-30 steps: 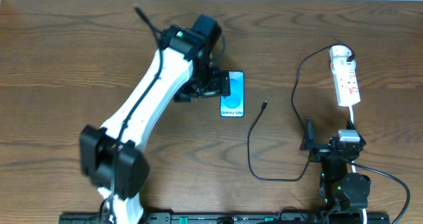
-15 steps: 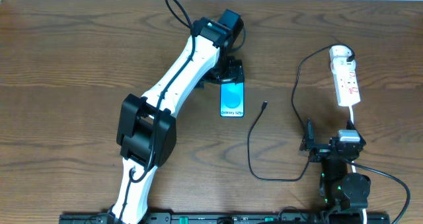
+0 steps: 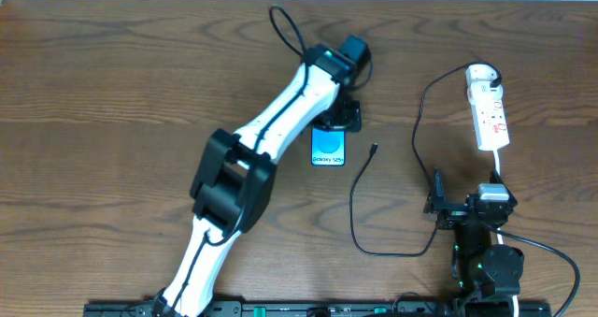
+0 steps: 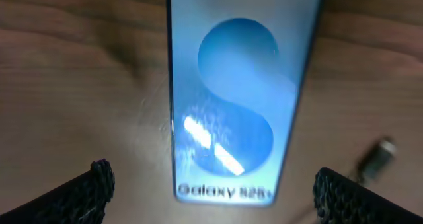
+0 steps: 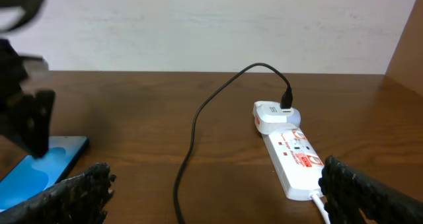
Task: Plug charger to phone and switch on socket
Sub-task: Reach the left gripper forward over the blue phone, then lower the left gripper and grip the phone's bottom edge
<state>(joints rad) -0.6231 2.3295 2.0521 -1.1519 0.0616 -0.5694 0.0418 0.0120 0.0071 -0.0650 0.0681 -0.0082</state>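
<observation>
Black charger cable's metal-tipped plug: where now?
Overhead: the metal-tipped plug lies on the wood table, just right of the blue-screened slim phone, not touching; white power strip farther right.

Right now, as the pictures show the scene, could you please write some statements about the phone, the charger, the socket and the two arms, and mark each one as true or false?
1. The phone lies screen up on the table. True.
2. The metal tip of the charger is already in the phone. False: the tip lies on the table, to the right of the phone in the overhead view and apart from it.
3. The left fingers are open, with the phone between them in the left wrist view. True.
4. The right fingers hold the black cable. False: they are open and empty.
5. The charger's other end goes into the white plug head at the end of the socket. True.
</observation>
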